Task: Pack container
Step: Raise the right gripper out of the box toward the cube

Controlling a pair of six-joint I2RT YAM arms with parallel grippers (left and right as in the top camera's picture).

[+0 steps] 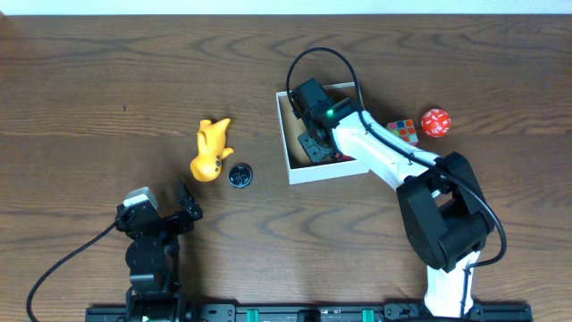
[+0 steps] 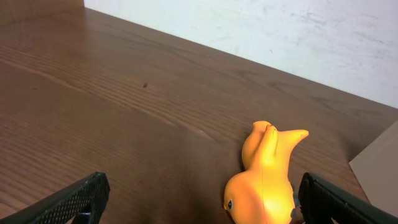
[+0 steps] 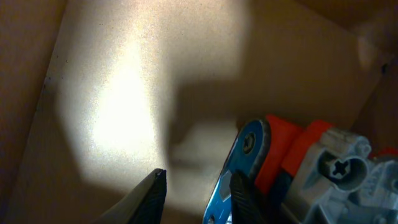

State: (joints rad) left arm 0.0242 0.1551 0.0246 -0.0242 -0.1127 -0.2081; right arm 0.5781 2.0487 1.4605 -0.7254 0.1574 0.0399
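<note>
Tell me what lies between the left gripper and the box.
Overhead: a black disc lies between left gripper and box, with a yellow toy beside it.

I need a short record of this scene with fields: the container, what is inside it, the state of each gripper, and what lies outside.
container: white-walled cardboard box, brown inside
inside container: blue, orange and grey toy
right gripper: open, down inside the container, beside that toy
left gripper: open, holding nothing, short of the yellow toy
outside, left of container: yellow toy, black round object
outside, right of container: colour cube, red round toy
</note>
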